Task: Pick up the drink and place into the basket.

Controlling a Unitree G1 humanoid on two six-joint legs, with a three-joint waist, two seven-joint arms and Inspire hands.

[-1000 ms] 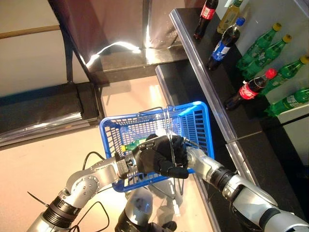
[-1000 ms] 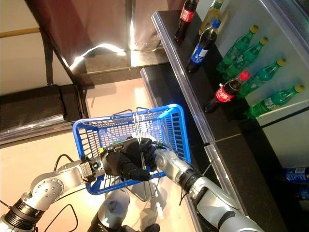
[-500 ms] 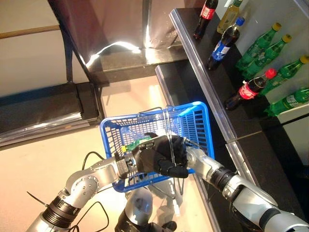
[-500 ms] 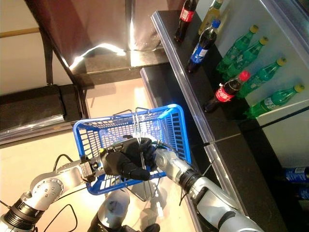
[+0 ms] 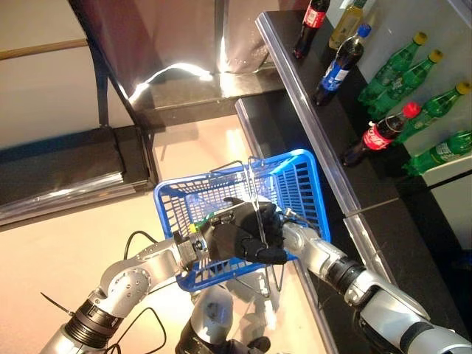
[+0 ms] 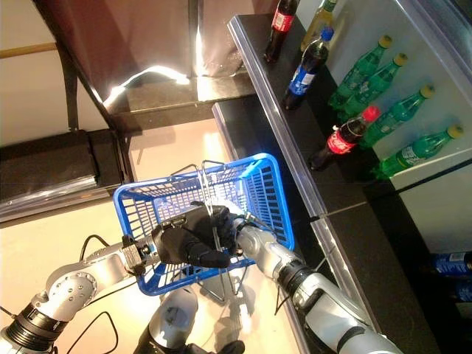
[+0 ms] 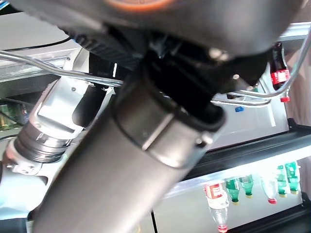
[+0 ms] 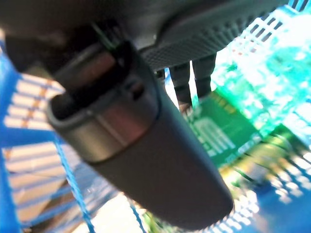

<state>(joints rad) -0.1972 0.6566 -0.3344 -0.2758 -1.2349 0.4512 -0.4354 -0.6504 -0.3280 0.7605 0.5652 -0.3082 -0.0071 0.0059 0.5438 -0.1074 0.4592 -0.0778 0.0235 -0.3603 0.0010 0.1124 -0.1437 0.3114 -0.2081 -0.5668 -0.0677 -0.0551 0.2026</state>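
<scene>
- The green drink bottle is lying inside the blue basket; from the head views only a sliver of its green label and yellow cap is peeking out beside the hands, the rest being covered by them.
- The right hand is reaching down into the basket over the bottle. In its own wrist view its thumb is blocking much of the picture and its fingers are showing straight, lying just above the label; whether they are touching the bottle is hard to tell.
- The left hand is sitting at the basket's near rim, with its fingers curled round the wire handle, as its wrist view is showing.
- Compared with a second ago, the basket is sitting slightly higher and further from the robot, and the two hands are overlapping more closely; the bottle is showing a little less green.
- Beyond the basket, on the dark shelf, cola bottles and green bottles are standing in a row, some cut off by the picture's edge.
</scene>
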